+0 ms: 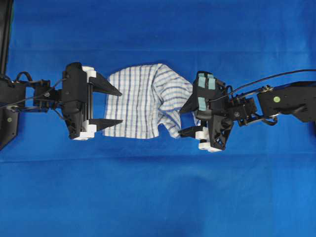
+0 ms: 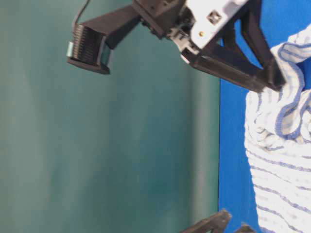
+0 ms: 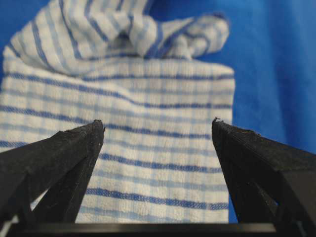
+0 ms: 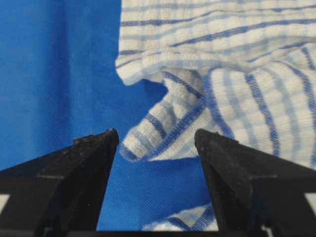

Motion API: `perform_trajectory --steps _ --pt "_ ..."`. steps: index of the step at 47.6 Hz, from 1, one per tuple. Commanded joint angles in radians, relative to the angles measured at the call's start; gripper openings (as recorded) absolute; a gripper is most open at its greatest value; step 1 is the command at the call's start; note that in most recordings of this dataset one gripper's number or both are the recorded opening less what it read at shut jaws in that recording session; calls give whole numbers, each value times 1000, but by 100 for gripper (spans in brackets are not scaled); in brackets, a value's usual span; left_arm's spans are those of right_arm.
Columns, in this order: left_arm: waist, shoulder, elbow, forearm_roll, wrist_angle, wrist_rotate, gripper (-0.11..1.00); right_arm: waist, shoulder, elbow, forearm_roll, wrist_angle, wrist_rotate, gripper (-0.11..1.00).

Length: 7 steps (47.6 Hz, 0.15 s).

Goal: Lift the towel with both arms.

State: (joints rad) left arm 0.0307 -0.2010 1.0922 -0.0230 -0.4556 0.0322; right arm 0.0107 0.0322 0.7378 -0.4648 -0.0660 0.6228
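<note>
Two black grippers face each other across a checked towel [image 1: 148,101] that lies on the blue table covering [image 1: 158,192] near the middle of the overhead view. Nearest in the left wrist view, the left gripper [image 3: 158,129] has its pointed fingers spread wide, with the flat, smooth end of the towel filling the gap between them; farther off in that view the cloth bunches into a twisted, rumpled heap. From overhead, the left gripper [image 1: 118,107] sits at the towel's left edge, its two fingertips reaching in past that edge, over the towel — whether they touch the cloth I cannot tell. The right gripper [image 4: 156,137] is likewise spread wide; close before its fingers a folded flap of the towel pokes out over the blue covering, and beyond it the striped cloth rises in broader folds. Overhead, the right gripper [image 1: 183,121] is turned at an angle, carries teal pads on its upper side, and stands at the crumpled right end of the towel. In the table-level view one finger tip of a gripper lies against the bunched edge of the cloth; a dark green backdrop [image 2: 121,145] stands behind. Neither claw pinches anything.
</note>
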Motion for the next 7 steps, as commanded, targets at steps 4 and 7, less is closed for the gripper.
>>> perform_trajectory --steps 4,7 --pt "0 35 -18 -3 -25 -2 90 -5 21 -9 -2 -18 0 66" --pt "0 51 -20 -6 -29 -2 90 -8 37 -11 0 -18 0 66"
